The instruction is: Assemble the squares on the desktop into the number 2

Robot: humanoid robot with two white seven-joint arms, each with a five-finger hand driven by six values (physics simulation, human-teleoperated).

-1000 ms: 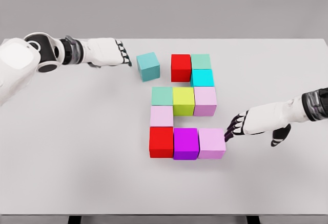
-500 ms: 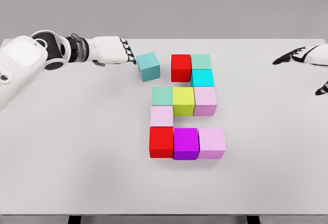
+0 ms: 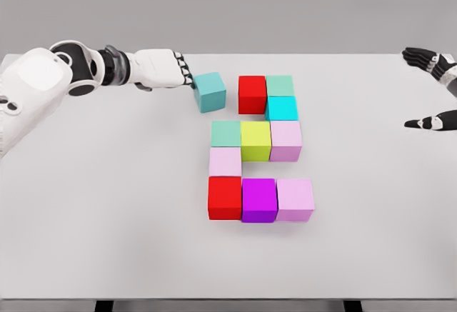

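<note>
Touching teal cube (image 3: 209, 91), left hand (image 3: 161, 68) (fingers extended), right hand (image 3: 434, 91) spread wide.

A bare simulated test space, not a lived-in room: a plain white desk (image 3: 107, 240) fills the frame, a featureless grey backdrop (image 3: 228, 5) spans the top, and flat-coloured cubes (image 3: 260, 199) sit mid-frame.

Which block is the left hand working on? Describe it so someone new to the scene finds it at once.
On the white table, find the cluster of coloured blocks forming most of a 2. Left of its top row, beside the upper red block, sits a teal block with the left hand at its left side. It alone stands apart from the others and is turned slightly askew.
</note>
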